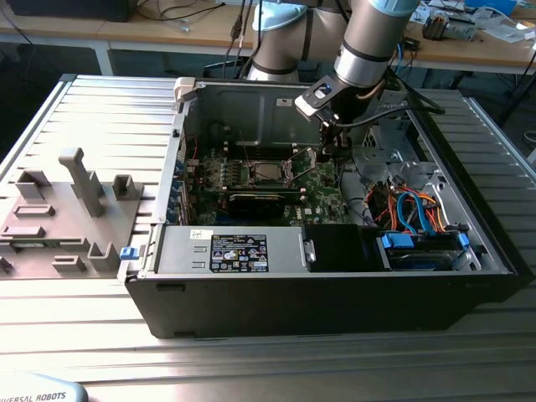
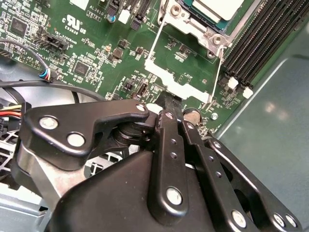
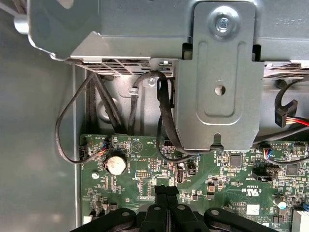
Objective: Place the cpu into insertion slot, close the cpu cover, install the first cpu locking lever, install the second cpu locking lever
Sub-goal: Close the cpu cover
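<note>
- Exterior view: a ribbed metal bench (image 1: 92,109) carries an open computer case (image 1: 335,293). A grey fixture tray (image 1: 59,209) lies at the exterior view's left, and wooden desks (image 1: 167,29) stand behind. The arm (image 1: 368,42) reaches down into the case. Its fingers (image 1: 323,153) hang just beside the insertion slot (image 1: 268,173), toward the exterior view's right.
- Second wrist view: the cpu (image 2: 217,6) sits in the insertion slot (image 2: 190,25), silver top up. The cpu cover (image 2: 181,86) stands open, off the slot, over the green board (image 2: 72,29) between slot and fingers. The fingers (image 2: 169,130) are pressed together, their tips at the cover's free edge. They do not pinch it.
- First wrist view: the fingers (image 3: 161,193) are together with nothing visible between them, over the green board. A round coin battery (image 3: 116,164) and black cables (image 3: 164,116) are nearby.
</note>
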You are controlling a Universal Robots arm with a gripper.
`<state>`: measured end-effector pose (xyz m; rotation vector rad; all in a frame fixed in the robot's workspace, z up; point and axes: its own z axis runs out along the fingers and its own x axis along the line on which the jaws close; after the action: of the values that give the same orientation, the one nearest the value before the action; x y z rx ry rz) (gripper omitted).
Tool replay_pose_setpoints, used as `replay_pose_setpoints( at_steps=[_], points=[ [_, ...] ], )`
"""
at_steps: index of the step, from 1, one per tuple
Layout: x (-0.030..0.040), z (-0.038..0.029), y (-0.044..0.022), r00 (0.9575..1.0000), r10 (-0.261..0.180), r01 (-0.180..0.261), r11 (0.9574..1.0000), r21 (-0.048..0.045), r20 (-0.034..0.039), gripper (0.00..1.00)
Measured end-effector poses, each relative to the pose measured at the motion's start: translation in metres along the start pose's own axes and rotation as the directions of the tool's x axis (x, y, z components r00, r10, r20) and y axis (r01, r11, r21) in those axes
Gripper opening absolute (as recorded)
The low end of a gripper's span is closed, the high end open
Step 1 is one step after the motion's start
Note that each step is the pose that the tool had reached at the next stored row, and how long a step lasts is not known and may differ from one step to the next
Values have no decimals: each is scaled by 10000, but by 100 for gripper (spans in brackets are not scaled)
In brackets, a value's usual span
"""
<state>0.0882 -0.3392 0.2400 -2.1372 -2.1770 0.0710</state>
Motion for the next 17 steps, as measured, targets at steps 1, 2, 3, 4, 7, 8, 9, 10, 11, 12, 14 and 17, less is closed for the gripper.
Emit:
replay_pose_setpoints(
  at_steps=[1, 2, 3, 4, 7, 8, 9, 10, 11, 12, 14, 17],
  points=[
    [0, 1, -3, 10000, -1, 1, 10000, 0, 0, 11],
    [0, 1, -4, 10000, -2, 2, 10000, 0, 1, 11],
    [1, 2, -8, 10000, -2, 2, 10000, 0, -1, 11],
    [1, 2, -11, 10000, -2, 2, 10000, 0, 0, 11],
    [1, 4, -28, 10000, -2, 2, 10000, 0, -1, 11],
    [1, 5, -29, 10000, -3, 3, 10000, 0, -1, 11],
    [1, 5, -31, 10000, -3, 3, 10000, 0, 0, 11],
    [1, 5, -32, 10000, -3, 3, 10000, 0, 0, 11],
    [1, 8, -38, 10000, -2, 2, 10000, 0, 0, 11],
    [1, 11, -49, 10000, -2, 2, 10000, 0, 0, 11],
    [1, 12, -52, 10000, -2, 2, 10000, 0, -1, 11],
    [1, 13, -57, 10000, -3, 3, 10000, 0, 0, 11]
  ],
)
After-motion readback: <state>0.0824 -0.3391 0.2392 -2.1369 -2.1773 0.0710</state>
